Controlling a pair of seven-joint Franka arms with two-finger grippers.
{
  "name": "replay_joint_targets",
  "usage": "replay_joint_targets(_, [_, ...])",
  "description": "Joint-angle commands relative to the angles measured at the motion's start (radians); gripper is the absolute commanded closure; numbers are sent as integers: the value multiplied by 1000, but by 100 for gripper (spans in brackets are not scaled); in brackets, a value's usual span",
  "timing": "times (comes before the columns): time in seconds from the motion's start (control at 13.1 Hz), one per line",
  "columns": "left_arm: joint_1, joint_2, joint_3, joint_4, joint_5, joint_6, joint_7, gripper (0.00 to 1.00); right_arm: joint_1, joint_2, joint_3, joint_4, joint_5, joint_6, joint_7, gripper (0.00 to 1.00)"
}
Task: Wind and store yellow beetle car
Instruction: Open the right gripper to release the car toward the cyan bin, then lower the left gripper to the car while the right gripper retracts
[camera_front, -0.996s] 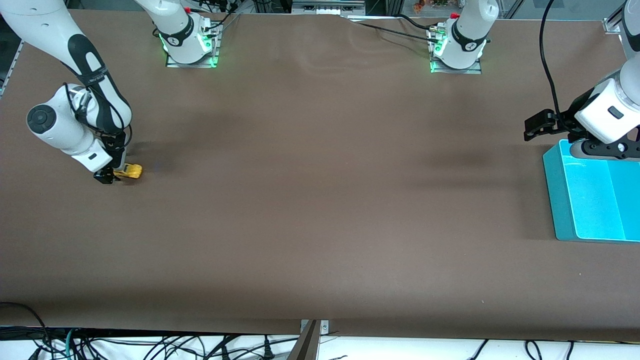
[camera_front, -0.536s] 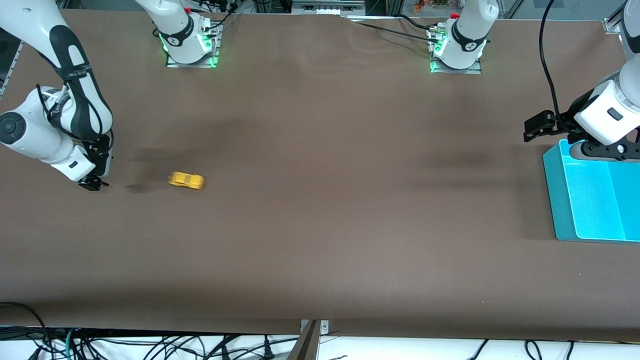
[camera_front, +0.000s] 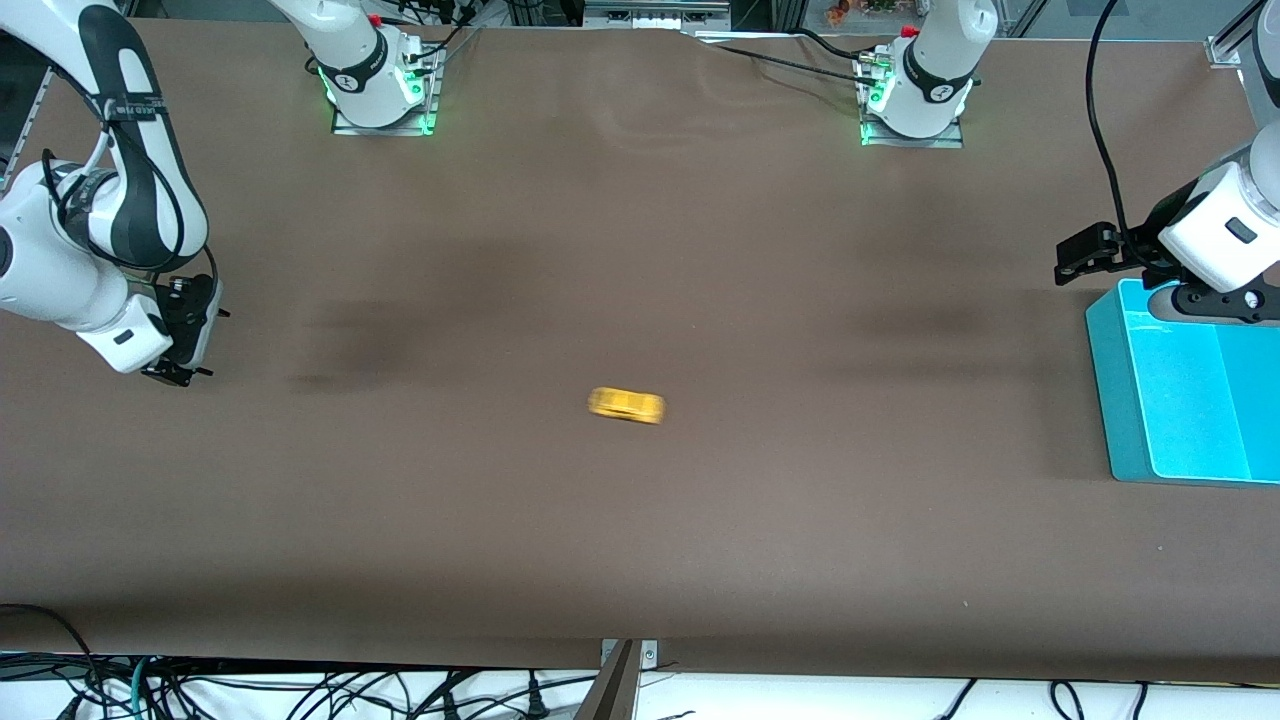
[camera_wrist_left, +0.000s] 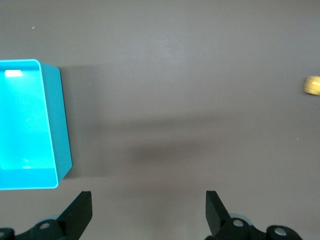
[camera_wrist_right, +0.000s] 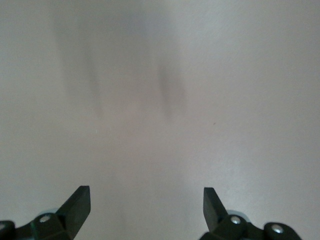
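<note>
Front view shows brown table (camera_front: 640, 540) between the right gripper (camera_front: 178, 372), fingers spread over its own end, and the teal bin (camera_front: 1120, 400), with the car in between. Since half a second ago the car (camera_front: 626, 405) has rolled to mid-table, well apart from both grippers. Left gripper (camera_front: 1078, 255), fingers spread, hangs beside the bin.

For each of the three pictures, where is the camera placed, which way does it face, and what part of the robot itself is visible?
Front view: high across the table, facing both bases; shows both arms, the right gripper, the left gripper, the yellow beetle car and the teal bin.
Left wrist view: looks down on the table; its open fingertips show.
Right wrist view: looks down on bare table; its open fingertips show.
Shared: front and left wrist views both show car and bin.
</note>
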Motion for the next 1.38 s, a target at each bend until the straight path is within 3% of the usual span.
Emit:
replay_joint_targets(0.0, [19, 37, 2, 30, -21, -10, 140, 0, -7, -11, 59, 51, -8, -86, 219, 0])
replay_joint_targets(0.23, [41, 83, 2, 30, -16, -7, 331, 0, -7, -40, 119, 52, -8, -123, 473, 0])
replay_joint_targets(0.46, [55, 108, 1, 27, -16, -6, 378, 0, -7, -71, 137, 74, -8, -196, 704, 0])
replay_joint_targets(0.84, [76, 203, 1, 10, 13, 73, 840, 0, -4, -83, 162, 257, -5, -423, 1141, 0])
replay_joint_targets(1.15, [121, 319, 1, 10, 22, 195, 1169, 0, 15, -99, 156, 413, -7, -597, 1348, 0])
replay_joint_targets(1.3, [122, 374, 1, 7, 22, 298, 1307, 0, 68, -119, 96, 458, 12, -640, 1481, 0])
